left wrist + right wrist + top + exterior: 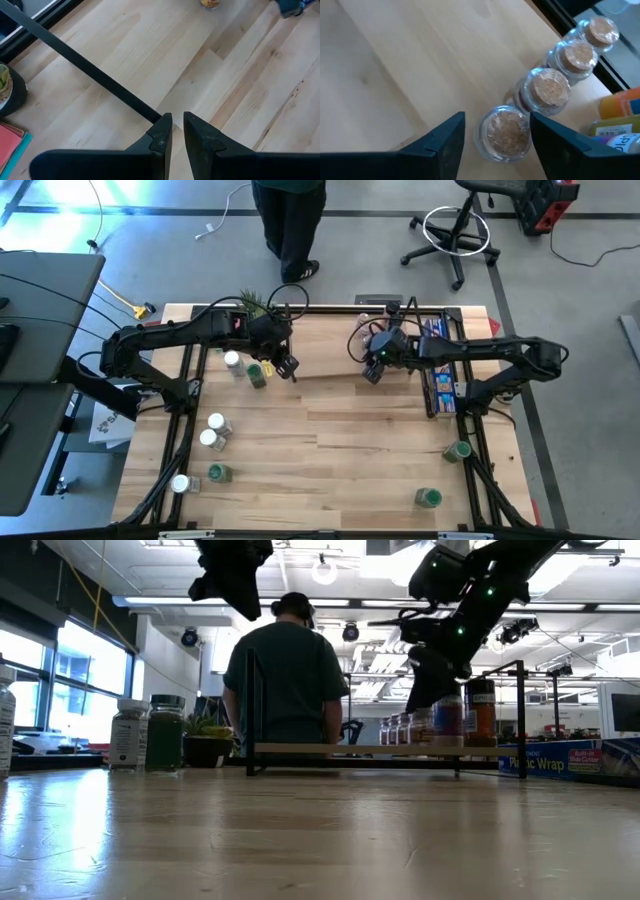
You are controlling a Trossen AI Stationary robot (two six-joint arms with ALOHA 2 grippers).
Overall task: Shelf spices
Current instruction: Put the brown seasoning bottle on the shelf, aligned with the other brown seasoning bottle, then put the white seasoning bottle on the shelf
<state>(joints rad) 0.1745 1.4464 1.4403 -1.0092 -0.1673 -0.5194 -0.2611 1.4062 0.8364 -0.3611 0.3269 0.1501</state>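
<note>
Right tool [495,135] straddles one jar [506,134]; contact unclear, fingertips in view.

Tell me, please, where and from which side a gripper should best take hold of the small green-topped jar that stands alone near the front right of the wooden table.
Probably grip the small green-topped jar across its round body just under the cap, coming straight down from above. It appears to stand upright with bare wooden table all around it, so the fingers have room on either side.
</note>
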